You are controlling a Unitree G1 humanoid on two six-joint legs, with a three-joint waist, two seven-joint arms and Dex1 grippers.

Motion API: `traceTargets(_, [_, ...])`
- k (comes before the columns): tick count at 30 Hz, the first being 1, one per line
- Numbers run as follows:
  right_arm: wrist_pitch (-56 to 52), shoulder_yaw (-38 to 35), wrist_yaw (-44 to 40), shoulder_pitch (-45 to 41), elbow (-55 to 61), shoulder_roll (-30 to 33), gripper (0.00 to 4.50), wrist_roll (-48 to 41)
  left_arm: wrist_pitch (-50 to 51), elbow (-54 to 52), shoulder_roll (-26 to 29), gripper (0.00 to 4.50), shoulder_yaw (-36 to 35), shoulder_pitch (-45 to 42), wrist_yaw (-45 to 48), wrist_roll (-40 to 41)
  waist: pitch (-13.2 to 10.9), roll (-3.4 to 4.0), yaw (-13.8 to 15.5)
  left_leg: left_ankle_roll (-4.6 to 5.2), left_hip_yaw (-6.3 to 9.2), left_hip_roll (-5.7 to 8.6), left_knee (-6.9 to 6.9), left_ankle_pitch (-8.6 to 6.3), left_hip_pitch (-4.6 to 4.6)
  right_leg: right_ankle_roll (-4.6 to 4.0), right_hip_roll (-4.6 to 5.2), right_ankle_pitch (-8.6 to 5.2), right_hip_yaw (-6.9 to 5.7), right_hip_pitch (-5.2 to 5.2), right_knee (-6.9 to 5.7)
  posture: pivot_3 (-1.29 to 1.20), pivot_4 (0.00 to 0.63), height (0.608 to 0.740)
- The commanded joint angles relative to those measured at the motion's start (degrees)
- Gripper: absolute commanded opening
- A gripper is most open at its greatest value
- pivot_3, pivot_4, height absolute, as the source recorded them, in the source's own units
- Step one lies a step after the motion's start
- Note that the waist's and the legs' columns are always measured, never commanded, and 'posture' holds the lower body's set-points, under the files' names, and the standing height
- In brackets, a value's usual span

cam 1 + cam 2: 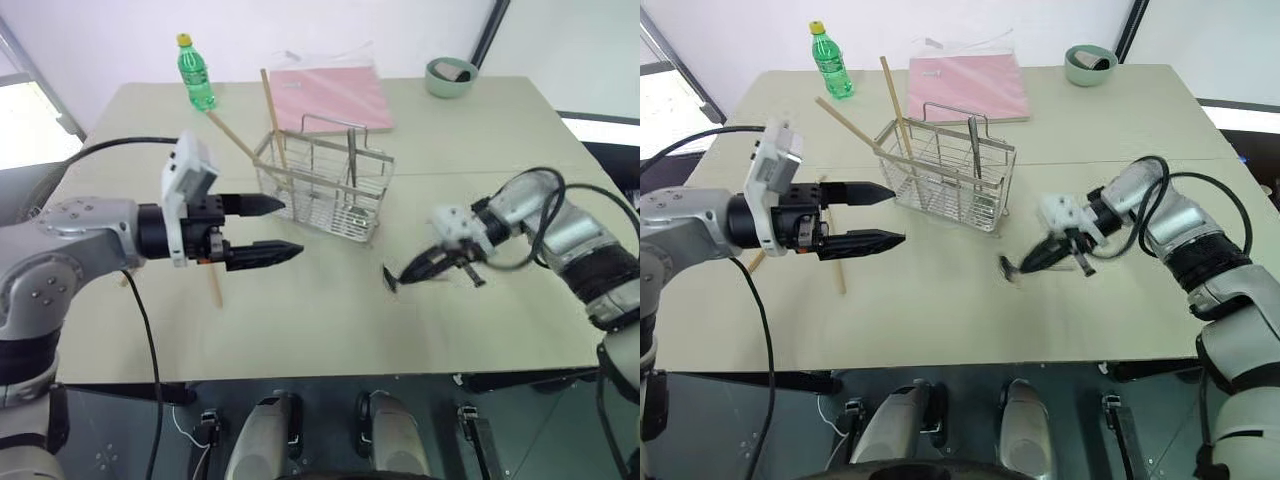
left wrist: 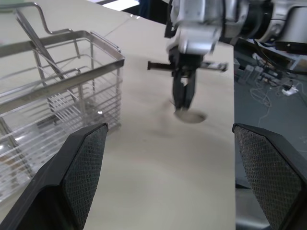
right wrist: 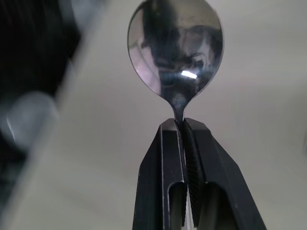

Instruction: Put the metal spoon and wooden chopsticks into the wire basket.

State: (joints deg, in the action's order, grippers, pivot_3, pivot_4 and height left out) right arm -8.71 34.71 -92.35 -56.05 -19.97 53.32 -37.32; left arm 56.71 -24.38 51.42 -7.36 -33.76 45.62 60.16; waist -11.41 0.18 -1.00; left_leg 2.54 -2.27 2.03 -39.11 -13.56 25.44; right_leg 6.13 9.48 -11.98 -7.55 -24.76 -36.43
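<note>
The right gripper (image 3: 184, 125) is clenched on the metal spoon (image 3: 175, 50) at the neck, at about four o'clock from the wire basket (image 1: 322, 183). The left gripper (image 1: 268, 229) hangs released. Light, stiff and slick, the spoon could pivot; a hold further along the handle looks steadier.

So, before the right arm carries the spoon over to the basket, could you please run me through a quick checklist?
1. Grip on the spoon: ok. The right gripper is shut on the neck just under the bowl.
2. Spoon off the table: ok; its tip is clear of the surface.
3. Basket upright: ok.
4. Room in the basket: ok. Two chopsticks lean in its far-left end and the near compartments look free.
5. Left gripper out of the way: not ok. It is open, close beside the basket.
6. Two chopsticks on the table: not ok, not yet in the basket.
</note>
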Motion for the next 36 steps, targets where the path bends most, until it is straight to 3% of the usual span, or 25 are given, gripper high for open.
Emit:
traceTargets(1, [-18.8, -13.5, 6.0, -5.5, 4.3, -3.5, 0.06, -11.8, -1.8, 1.1, 1.1, 4.39, -1.7, -1.6, 1.6, -1.7, 0.0, 0.0, 0.3, 0.0, 0.0, 0.0, 0.01, 0.0, 0.0, -0.01, 0.0, 0.0, -0.08, 0.0, 0.0, 0.0, 0.15, 0.686])
traceTargets(5, [-31.9, -25.0, 17.2, -12.3, -0.4, -10.4, 0.06, -16.7, -2.4, 2.6, 0.8, 4.39, -1.3, -2.9, 2.7, -2.9, 0.0, -0.03, 0.9, -0.02, -0.01, 0.04, 0.0, 0.0, 0.06, -0.02, 0.0, 0.02, -0.15, 0.01, 0.05, 0.0, 0.15, 0.686])
traceTargets(11, [-30.9, -33.7, 28.6, -17.5, -9.2, -18.1, 0.06, -11.2, -2.4, 3.1, -0.2, 4.39, -0.8, -4.2, 3.1, -4.0, 0.0, -0.07, 1.9, -0.12, -0.06, 0.13, 0.0, 0.06, 0.17, 0.01, 0.0, 0.04, -0.22, 0.03, 0.19, 0.0, 0.15, 0.686])
traceTargets(24, [-16.7, -34.1, 27.1, -14.0, -21.2, -24.1, 0.06, 5.9, -1.9, 3.4, -1.8, 4.39, -3.3, -6.6, 0.0, -3.4, 0.0, -0.1, 1.3, 0.08, -0.36, 0.12, -0.02, 0.2, 0.22, 0.06, -0.01, 0.06, -0.02, -0.18, -0.02, 0.0, 0.15, 0.686])
traceTargets(27, [-17.1, -35.1, 27.0, -14.0, -23.2, -24.2, 0.94, 7.1, -1.8, 3.5, -1.7, 4.39, -3.6, -6.8, -0.4, -3.2, 0.0, -0.1, 1.1, 0.06, -0.36, 0.12, -0.01, 0.21, 0.2, 0.06, -0.03, 0.06, 0.01, -0.18, -0.03, 0.0, 0.15, 0.686])
traceTargets(33, [-17.7, -37.8, 27.7, -14.1, -22.9, -24.0, 4.1, 8.1, -2.5, 4.2, -1.5, 4.39, -4.2, -7.0, -1.2, -4.1, 0.0, -0.1, 0.6, 0.04, -0.35, 0.11, -0.01, 0.21, 0.2, 0.06, -0.04, 0.06, 0.03, -0.18, -0.03, 0.0, 0.15, 0.686])
traceTargets(34, [-17.9, -38.2, 27.7, -14.1, -22.8, -24.0, 4.45, 8.1, -2.6, 4.2, -1.5, 4.39, -4.2, -7.0, -1.2, -4.3, 0.0, -0.1, 0.4, 0.04, -0.35, 0.11, -0.01, 0.21, 0.2, 0.06, -0.04, 0.06, 0.04, -0.18, -0.03, 0.0, 0.15, 0.686])
traceTargets(36, [-18.7, -39.4, 28.1, -14.6, -22.5, -23.6, 4.45, 7.8, -3.0, 4.5, -1.7, 4.39, -4.7, -7.1, -1.9, -4.8, 0.0, -0.1, 0.3, 0.04, -0.35, 0.11, -0.01, 0.21, 0.19, 0.06, -0.04, 0.06, 0.05, -0.18, -0.03, 0.0, 0.15, 0.686])
